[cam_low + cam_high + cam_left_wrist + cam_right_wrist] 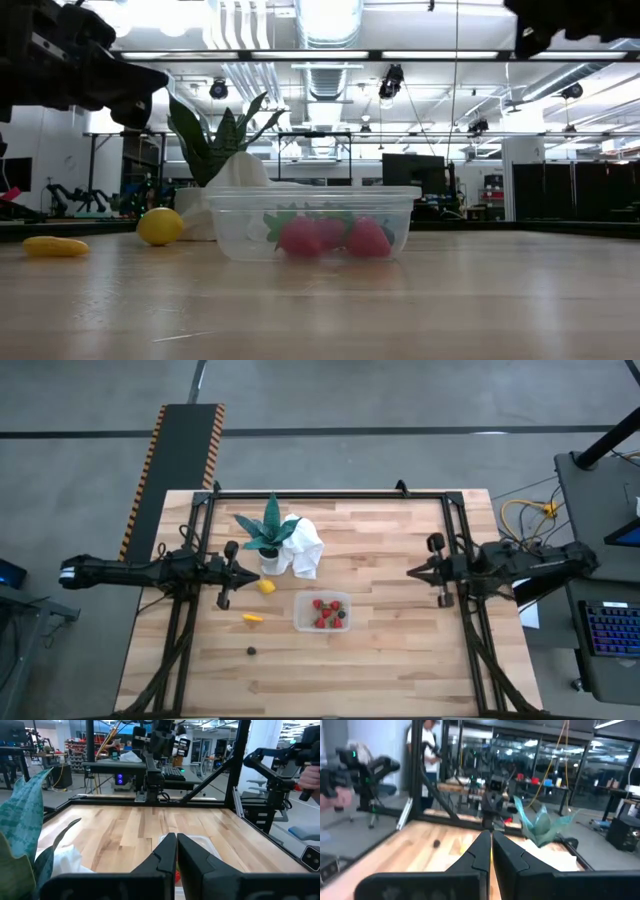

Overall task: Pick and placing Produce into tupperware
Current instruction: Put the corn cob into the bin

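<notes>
The clear tupperware stands mid-table on its flat bottom, holding several red strawberries and a tiny dark piece; the low view shows its wall with strawberries inside. To its left a round yellow lemon, an elongated yellow-orange piece and a small dark round piece lie on the wood. My left gripper hovers shut near the lemon, holding nothing. My right gripper hovers shut, well to the right of the tupperware. Both wrist views show the fingertips together: left, right.
A green spiky potted plant and a white cloth stand behind the lemon, close to my left gripper. Black frame rails run along the far edge and both sides. Bare wood lies between the tupperware and my right gripper.
</notes>
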{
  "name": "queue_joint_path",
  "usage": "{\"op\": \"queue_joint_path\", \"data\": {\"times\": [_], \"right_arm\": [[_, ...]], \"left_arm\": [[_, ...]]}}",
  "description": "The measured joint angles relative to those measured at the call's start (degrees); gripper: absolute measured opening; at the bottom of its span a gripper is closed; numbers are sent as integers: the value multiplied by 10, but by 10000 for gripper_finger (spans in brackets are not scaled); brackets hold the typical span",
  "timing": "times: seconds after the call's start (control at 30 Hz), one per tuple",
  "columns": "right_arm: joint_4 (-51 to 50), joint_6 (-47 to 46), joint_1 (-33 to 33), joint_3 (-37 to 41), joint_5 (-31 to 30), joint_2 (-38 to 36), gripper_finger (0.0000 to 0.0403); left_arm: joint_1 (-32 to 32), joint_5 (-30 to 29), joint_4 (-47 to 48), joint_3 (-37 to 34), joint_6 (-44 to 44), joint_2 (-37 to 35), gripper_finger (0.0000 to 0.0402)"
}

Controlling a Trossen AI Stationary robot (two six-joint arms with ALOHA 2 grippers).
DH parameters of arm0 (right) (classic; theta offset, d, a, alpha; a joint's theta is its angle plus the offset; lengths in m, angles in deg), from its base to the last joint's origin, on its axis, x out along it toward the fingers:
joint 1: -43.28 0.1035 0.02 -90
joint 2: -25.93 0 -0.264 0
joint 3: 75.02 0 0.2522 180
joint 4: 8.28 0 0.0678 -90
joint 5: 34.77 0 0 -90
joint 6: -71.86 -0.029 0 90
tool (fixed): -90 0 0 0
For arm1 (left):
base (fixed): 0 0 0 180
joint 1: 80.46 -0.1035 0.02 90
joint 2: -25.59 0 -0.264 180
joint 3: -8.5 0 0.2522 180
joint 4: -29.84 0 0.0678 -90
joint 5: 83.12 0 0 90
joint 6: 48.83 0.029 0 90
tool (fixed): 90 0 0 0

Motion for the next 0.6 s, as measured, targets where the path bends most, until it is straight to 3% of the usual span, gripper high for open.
{"op": "queue_joint_path", "data": {"times": [0.2,0.6], "right_arm": [[-15,-7,0,47,-20,-47,9],[1,-34,-1,95,-67,-27,9]], "left_arm": [[0,0,2,0,0,2,0],[0,0,1,0,16,3,0]]}}
